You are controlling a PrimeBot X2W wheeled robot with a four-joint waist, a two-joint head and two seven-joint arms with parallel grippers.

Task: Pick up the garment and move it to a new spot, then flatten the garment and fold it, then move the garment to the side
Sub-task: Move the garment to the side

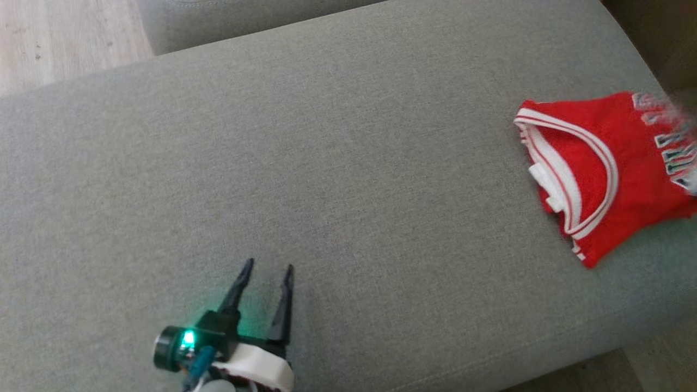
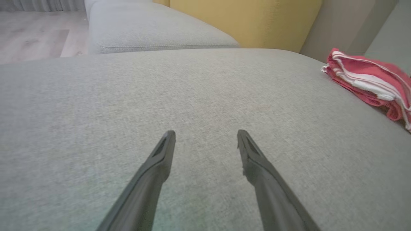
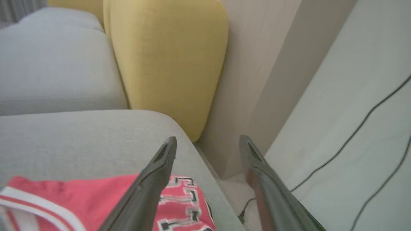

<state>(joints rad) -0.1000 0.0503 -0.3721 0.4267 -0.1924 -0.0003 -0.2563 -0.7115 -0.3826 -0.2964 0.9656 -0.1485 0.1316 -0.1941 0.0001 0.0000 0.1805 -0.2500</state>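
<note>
The garment (image 1: 599,163) is a red jersey with white trim and lettering, lying folded at the right end of the grey sofa seat (image 1: 326,163). It also shows as a low red bundle (image 2: 369,80) in the left wrist view. My left gripper (image 1: 269,264) is open and empty over the bare seat near the front edge, far left of the garment (image 2: 206,133). My right gripper (image 3: 208,138) is open with nothing between its fingers. It hovers over the garment's lettered end (image 3: 96,195), by the seat's right edge.
A yellow cushion (image 3: 167,57) stands behind the seat's far right corner, beside a pale wall panel. Another grey seat cushion (image 2: 154,29) lies beyond. Wooden floor (image 1: 54,38) shows at the far left, and thin black cables (image 3: 353,134) run past the sofa's right end.
</note>
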